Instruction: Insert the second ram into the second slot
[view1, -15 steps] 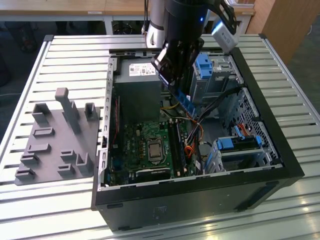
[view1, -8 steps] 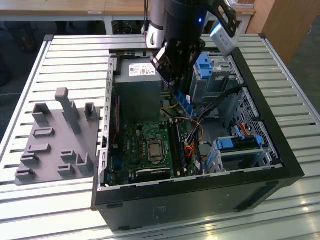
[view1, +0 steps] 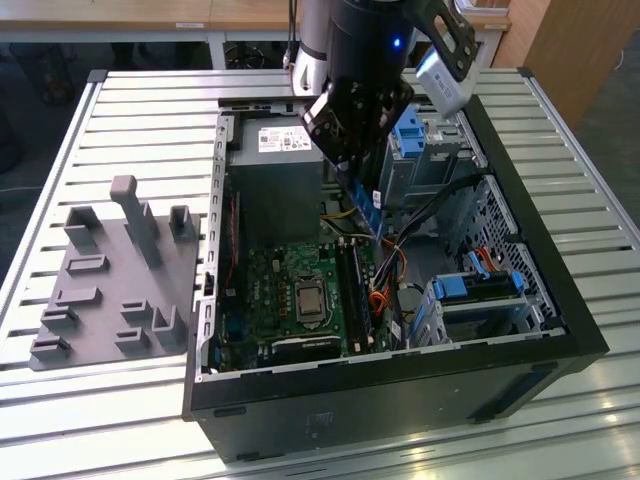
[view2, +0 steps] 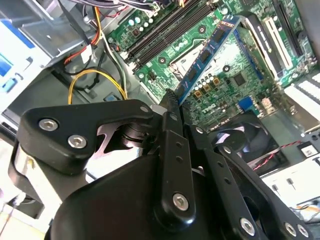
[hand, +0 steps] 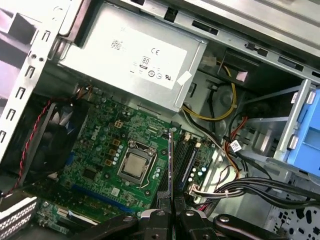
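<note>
My end effector (view2: 173, 102) is clamped on the second ram (view2: 210, 50), edge-down, long axis roughly parallel to the memory slots (view2: 167, 30) just below.

This is looking like a robotics lab or test workshop. An open computer case (view1: 400, 390) is lying on its side on a slatted metal table (view1: 140, 110), with its motherboard (view1: 290, 290) showing bare. Beside the case, on the exterior view's left, a grey fixture plate (view1: 110, 280) with moulded posts and holders is sitting on the same table. Above the case a robot arm (view1: 350, 40) is hanging, its gripper (hand: 171, 207) pinching a blue ram stick (view2: 207, 55) over the board. Behind the case, past the table's far edge, wooden desks (view1: 120, 15) and a wooden panel (view1: 570, 40) are standing, as in a shared workroom.
</note>
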